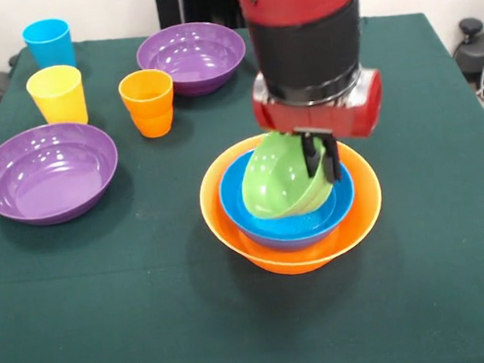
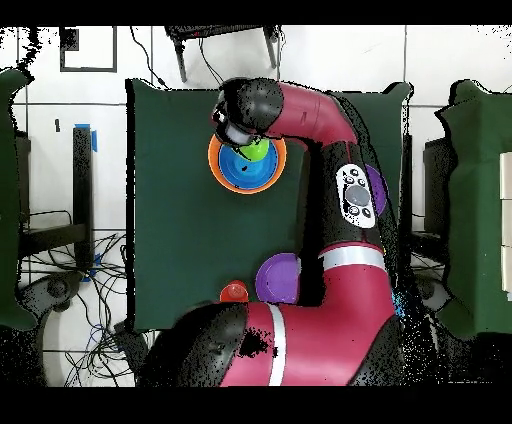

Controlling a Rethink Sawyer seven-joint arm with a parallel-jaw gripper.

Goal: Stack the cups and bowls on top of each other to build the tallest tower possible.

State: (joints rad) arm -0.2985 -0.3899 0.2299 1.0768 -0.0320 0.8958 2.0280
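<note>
Three glossy plastic bowls are together near the table's middle: the large orange bowl (image 1: pixel 294 228) holds the deep blue bowl (image 1: pixel 289 213), and the small green bowl (image 1: pixel 280 178) hangs above that — tipped on its side, mouth turned toward the purple bowls. The black gripper (image 1: pixel 321 158) is clamped on the green bowl's raised rim, fingers (image 1: pixel 330 157) pointing down.

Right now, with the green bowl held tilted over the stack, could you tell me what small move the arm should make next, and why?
Probably lower it a little and level it. The tool grips the rim of the green bowl, which hangs tilted above the blue bowl, itself nested in the orange bowl. Releasing now would likely leave it crooked.
</note>
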